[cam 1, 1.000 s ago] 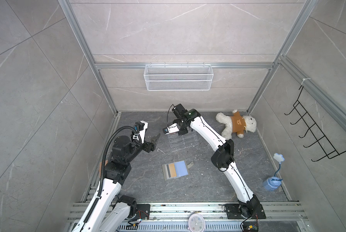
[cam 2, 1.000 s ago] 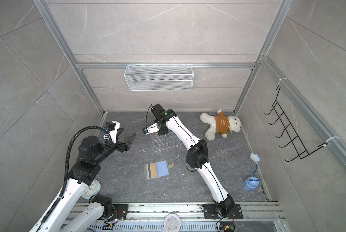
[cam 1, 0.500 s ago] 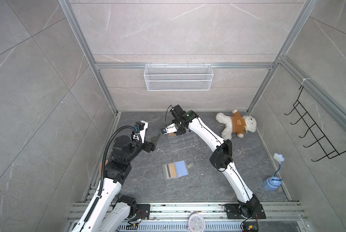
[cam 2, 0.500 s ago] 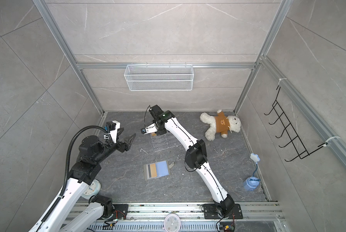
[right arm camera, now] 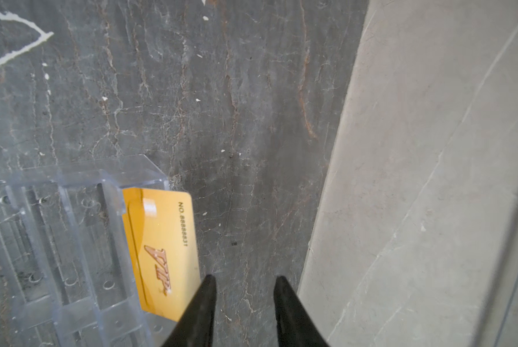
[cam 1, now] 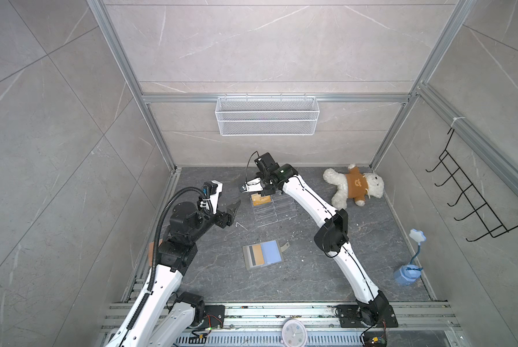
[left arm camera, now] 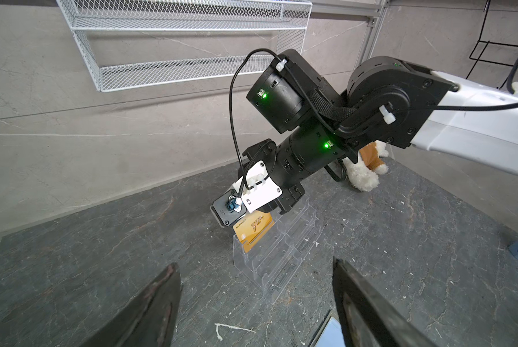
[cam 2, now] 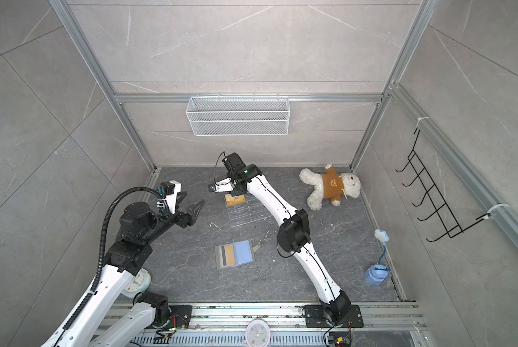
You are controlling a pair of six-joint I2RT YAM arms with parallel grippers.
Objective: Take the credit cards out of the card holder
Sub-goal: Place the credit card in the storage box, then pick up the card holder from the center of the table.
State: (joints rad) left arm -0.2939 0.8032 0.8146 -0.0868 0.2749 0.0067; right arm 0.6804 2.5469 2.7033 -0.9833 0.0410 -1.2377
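I see the R tool (right arm camera: 242, 279) w/ fingers apart, nothing betw them, over bare counter (right arm camera: 251, 120) just beside a gold card (right arm camera: 161, 249). One fingertip overlaps the card's edge in the R wrist view; can't tell if touching. That card stands in an end slot of the clear stand (right arm camera: 56, 240), approx centre of frame in both top views. L tool (left arm camera: 254, 264) is spread wide, empty, left of centre, apart from the stand. Card holder (cam 1: 271, 251) lies open flat on the counter, low-centre in both top views, w/ a 2nd gold card (cam 1: 260, 255) still in its slot. Both tools are well apart from it.
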